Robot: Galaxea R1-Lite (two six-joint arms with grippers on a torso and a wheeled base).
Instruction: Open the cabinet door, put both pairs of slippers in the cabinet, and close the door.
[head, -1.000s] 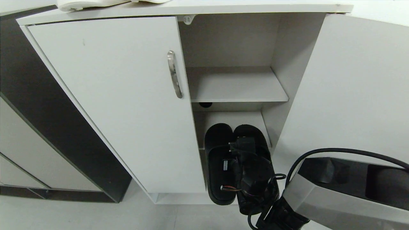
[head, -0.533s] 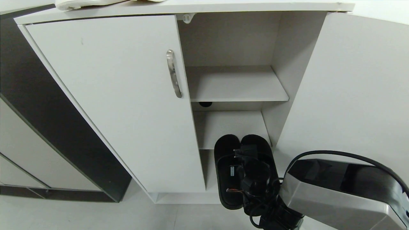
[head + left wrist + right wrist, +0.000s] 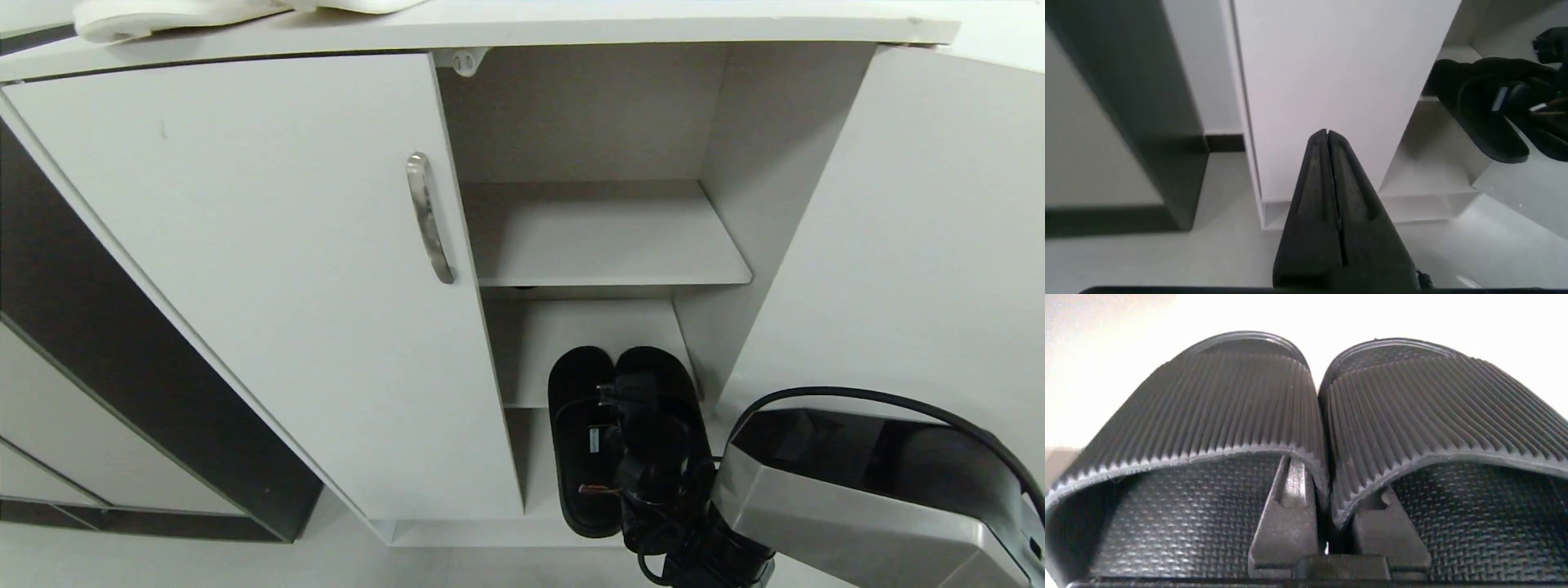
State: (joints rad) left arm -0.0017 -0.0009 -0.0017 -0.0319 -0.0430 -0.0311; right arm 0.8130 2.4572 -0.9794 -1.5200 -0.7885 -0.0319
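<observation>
Before the open cabinet (image 3: 775,163), clamps the black slippers (image 3: 575,465) side by side in the right hand (image 3: 629,400), one finger inside each, toes toward the lower shelf (image 3: 571,339). Holds the left hand (image 3: 1328,188) shut tight, empty, near the closed door (image 3: 245,245).

Nothing legible to call out here. The only candidate was a small white tag (image 3: 596,439) on the footbed of a black rubber slipper (image 3: 575,380) at the open cabinet, and whatever was printed on it was too small to make out.
</observation>
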